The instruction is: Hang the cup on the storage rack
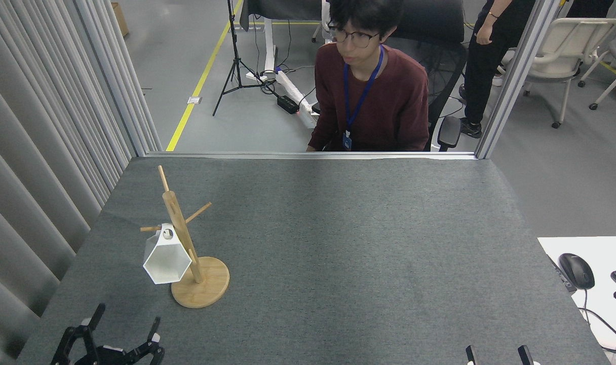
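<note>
1. Grey felt tabletop (338, 243) filling most of the head view, bounded at its far edge by a metal rail.
2. Seated person in a maroon sweater (374, 101) with a blue lanyard, beyond that far rail, well apart from both grippers.
3. Light wooden storage rack (184, 243) standing upright on its round disc base, ahead of the left jaws and a little to their right; thin pegs angling out from the slim post.
4. White faceted cup (165, 258) hanging from the rack's left-pointing peg by the round hole in its tab, hexagonal mouth turned toward the camera, body resting against the post; ahead of the left jaws, clear of them, touched by neither gripper.
5. Left gripper (120, 332) low at the bottom edge, black fingers spread wide, nothing between the jaws.
6. Right gripper (495, 355) at the bottom edge, well to the right of the rack; only two dark fingertips showing with a gap between them, jaws apart and empty.
</note>
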